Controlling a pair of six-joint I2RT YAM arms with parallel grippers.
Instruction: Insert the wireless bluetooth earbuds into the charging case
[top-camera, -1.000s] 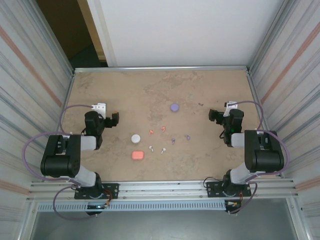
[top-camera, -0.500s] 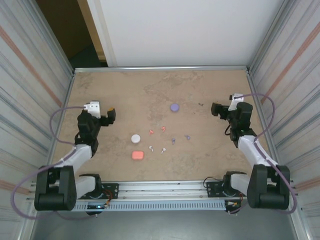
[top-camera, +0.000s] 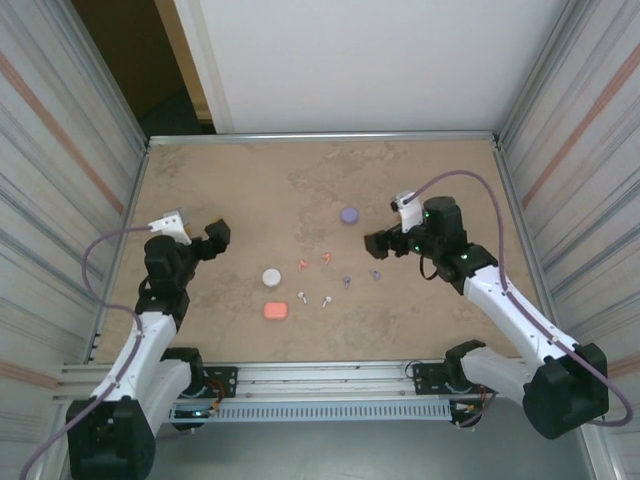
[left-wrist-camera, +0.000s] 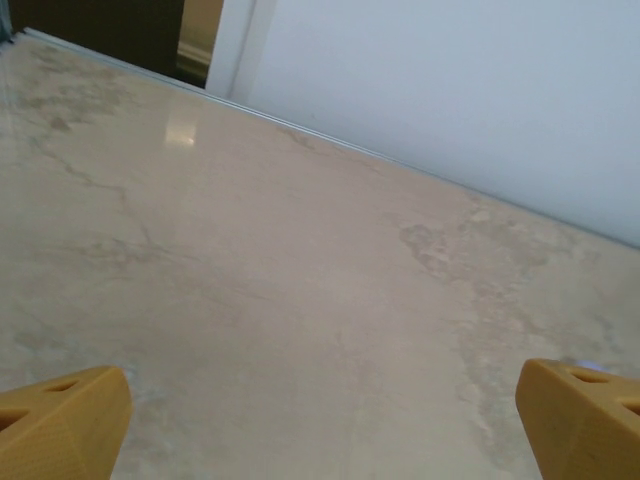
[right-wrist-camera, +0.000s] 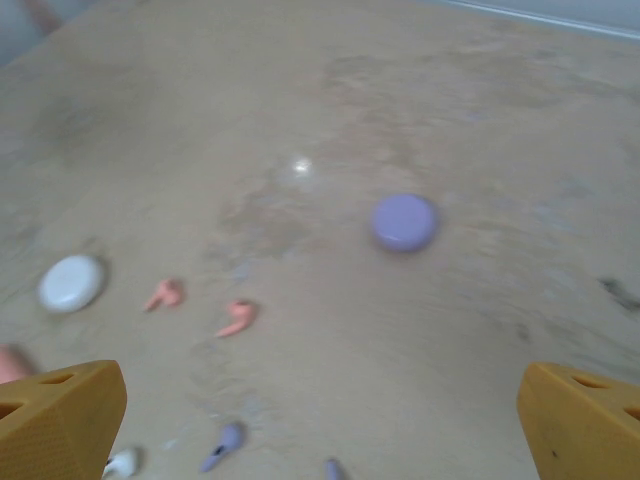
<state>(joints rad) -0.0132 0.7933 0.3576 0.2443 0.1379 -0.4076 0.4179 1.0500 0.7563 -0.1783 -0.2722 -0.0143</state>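
- Left pincer (top-camera: 215, 235) — jaws stand wide apart, nothing between them. Its orange fingertips (left-wrist-camera: 60, 420) frame bare worktop (left-wrist-camera: 300, 280).
- Right pincer (top-camera: 378, 243) — jaws wide apart as well, holding nothing, poised above the worktop.
- Purple earbuds (top-camera: 375, 273) lie loose on the worktop, the pair nearest the right pincer's tips.
- Coral-red earbuds (right-wrist-camera: 236, 318) and white earbuds (top-camera: 301, 296) lie loose between the two pincers, closer to the right one.
- Purple case (right-wrist-camera: 404, 221) sits ahead of the right pincer, apart from it.
- White case (top-camera: 271, 276) and coral case (top-camera: 275, 310) sit between the earbuds and the left pincer, well apart from that pincer.
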